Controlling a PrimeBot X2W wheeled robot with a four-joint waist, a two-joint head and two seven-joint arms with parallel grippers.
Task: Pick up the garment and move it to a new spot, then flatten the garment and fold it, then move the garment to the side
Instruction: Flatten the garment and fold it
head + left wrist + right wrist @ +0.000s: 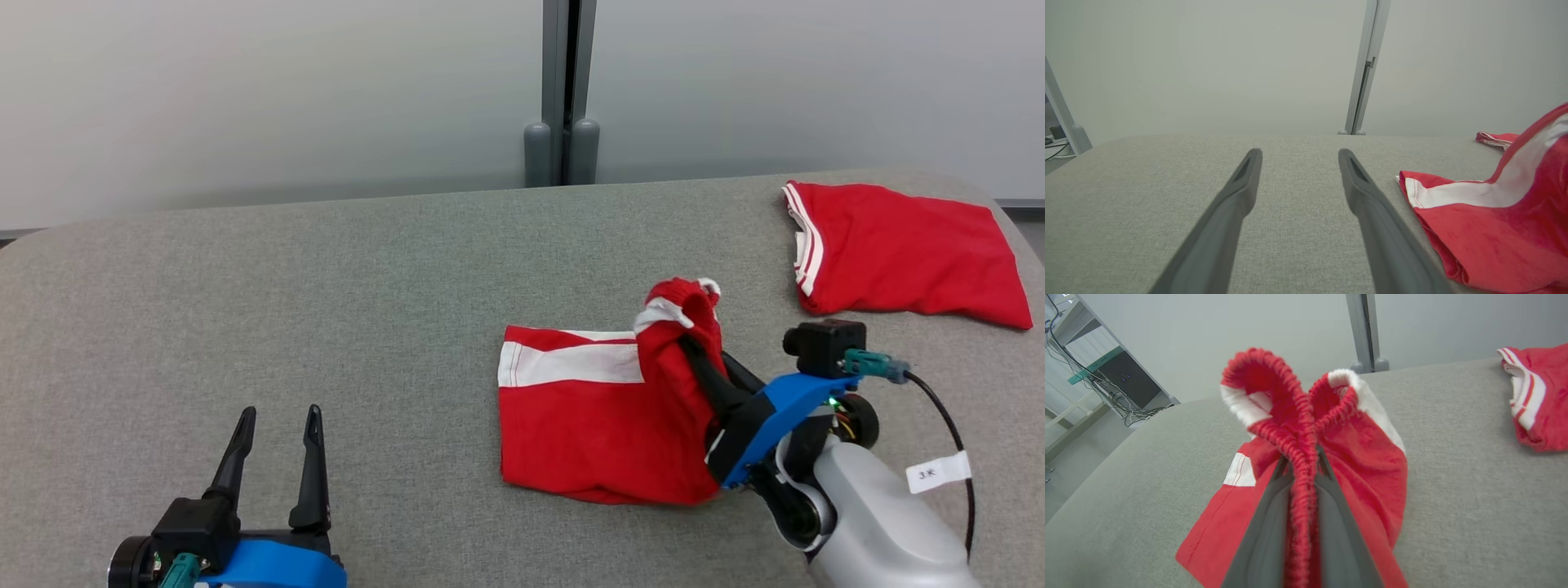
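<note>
A red garment with a white stripe lies on the grey table, right of centre. Its elastic waistband is bunched and lifted off the surface. My right gripper is shut on that waistband, the ribbed band pinched between both fingers. The rest of the cloth drapes down to the table. My left gripper stands open at the lower left, well apart from the garment, with nothing between its fingers.
A second red garment with white trim lies folded flat at the table's far right corner. A grey post stands behind the table's far edge. Shelving and cables are off to the left beyond the table.
</note>
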